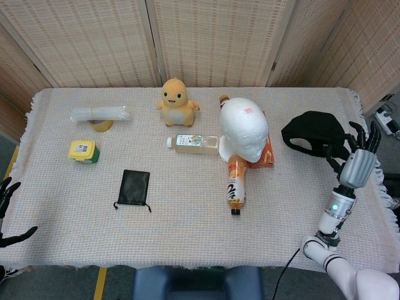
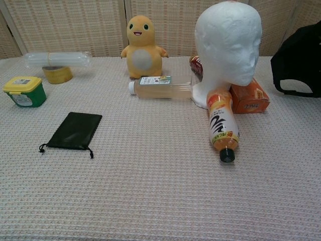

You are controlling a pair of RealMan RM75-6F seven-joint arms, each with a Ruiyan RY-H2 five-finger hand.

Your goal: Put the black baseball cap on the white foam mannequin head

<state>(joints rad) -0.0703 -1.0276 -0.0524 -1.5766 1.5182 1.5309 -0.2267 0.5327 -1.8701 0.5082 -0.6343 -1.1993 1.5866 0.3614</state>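
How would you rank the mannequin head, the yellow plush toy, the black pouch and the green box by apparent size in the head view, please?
1. Mannequin head, clearly largest.
2. Plush toy and black pouch: too similar to rank.
3. Green box, smallest.
The head stands taller, so nearer the camera, which may enlarge it.

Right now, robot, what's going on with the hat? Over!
Right hand holds black cap lifted off the table. Left hand open, idle. White foam head upright, bare. Orange bottle and box lie against its base.

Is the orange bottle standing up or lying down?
Lying down. The orange bottle rests on its side on the table, black cap end pointing toward the camera, its other end against the foam head.
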